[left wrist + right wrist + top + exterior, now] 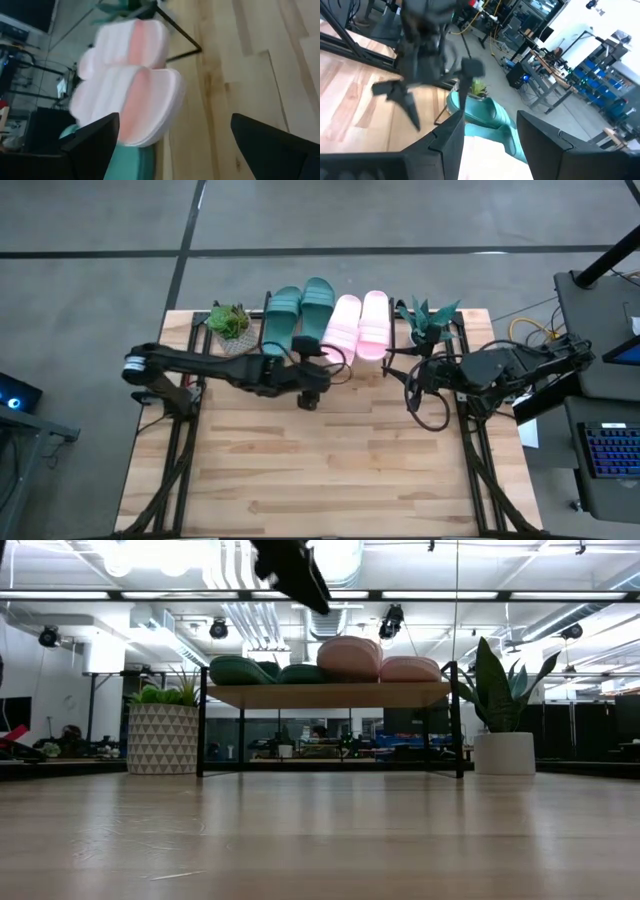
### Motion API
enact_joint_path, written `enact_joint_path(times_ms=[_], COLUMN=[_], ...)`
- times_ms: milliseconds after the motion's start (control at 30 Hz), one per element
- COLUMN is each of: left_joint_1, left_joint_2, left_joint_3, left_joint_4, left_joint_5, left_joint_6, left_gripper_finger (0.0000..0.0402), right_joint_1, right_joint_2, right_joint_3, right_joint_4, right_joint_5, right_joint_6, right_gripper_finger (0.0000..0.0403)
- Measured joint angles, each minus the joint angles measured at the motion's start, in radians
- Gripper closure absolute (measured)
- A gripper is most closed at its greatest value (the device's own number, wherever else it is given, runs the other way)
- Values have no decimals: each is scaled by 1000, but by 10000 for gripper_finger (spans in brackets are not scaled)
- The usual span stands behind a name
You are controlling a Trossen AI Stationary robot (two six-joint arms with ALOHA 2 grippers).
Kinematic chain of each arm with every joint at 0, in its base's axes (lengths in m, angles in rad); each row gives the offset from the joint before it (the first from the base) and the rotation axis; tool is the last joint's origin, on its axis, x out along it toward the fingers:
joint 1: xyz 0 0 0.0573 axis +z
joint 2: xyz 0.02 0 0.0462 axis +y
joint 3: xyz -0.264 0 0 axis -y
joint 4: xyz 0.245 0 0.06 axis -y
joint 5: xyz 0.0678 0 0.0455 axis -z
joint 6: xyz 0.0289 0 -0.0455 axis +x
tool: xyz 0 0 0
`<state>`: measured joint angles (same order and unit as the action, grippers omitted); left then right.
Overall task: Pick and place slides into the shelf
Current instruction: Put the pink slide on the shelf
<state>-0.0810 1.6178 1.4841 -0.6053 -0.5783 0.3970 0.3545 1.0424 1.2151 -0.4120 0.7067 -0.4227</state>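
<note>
Left claw (170,145) nearest lens, fingers spread wide, holding nothing, just beside nearer pale pink ribbed rubber slide (135,105). All four slides sat on low wooden-plank shelf with black legs (392,360): two dark teal-green slides (298,313), two pink. I judged risk: claw snagging slide overhanging shelf edge on retreat, dragging it onto wooden surface (330,470). Right claw (487,132) waited part-open, empty, beside shelf.

Light is even and bright from overhead. In the low view, ceiling lamps (150,555) flare white at upper left, and the tabletop (320,840) blurs toward the bottom edge. Motion blur smears the pink slides (127,85) in the left wrist view and the other arm (427,45) in the right wrist view.
</note>
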Motion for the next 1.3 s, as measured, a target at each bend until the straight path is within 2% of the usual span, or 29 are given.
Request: enact_joint_path(times_ms=[167, 333, 533, 667, 867, 1000, 1167, 1300], left_joint_1=[1, 10, 8, 3, 1, 1, 1, 1], left_joint_2=[-116, -254, -438, -560, -740, -833, -901, -933], left_joint_3=[-7, -58, -169, -288, -468, -554, -600, -619], left_joint_4=[-86, -124, -85, -2, 132, 249, 269, 275], left_joint_5=[-17, -31, 42, 69, 69, 67, 48, 47], left_joint_6=[-77, -158, -214, -211, -177, -148, -149, -150], left_gripper_finger=[36, 36, 36, 36, 36, 36, 36, 36], right_joint_1=[-45, -122, -144, -144, -157, -191, -247, -284], right_joint_2=[17, 104, 232, 310, 469, 575, 673, 696], right_joint_3=[-30, -104, -143, -76, 84, 201, 298, 322], right_joint_4=[4, 105, 313, 302, 119, -41, -237, -270], right_joint_5=[-4, -11, -11, -8, 11, 64, 103, 106], right_joint_6=[57, 10, -161, -150, -50, 29, 93, 93], right_gripper_finger=[232, 232, 232, 232, 232, 232, 237, 249])
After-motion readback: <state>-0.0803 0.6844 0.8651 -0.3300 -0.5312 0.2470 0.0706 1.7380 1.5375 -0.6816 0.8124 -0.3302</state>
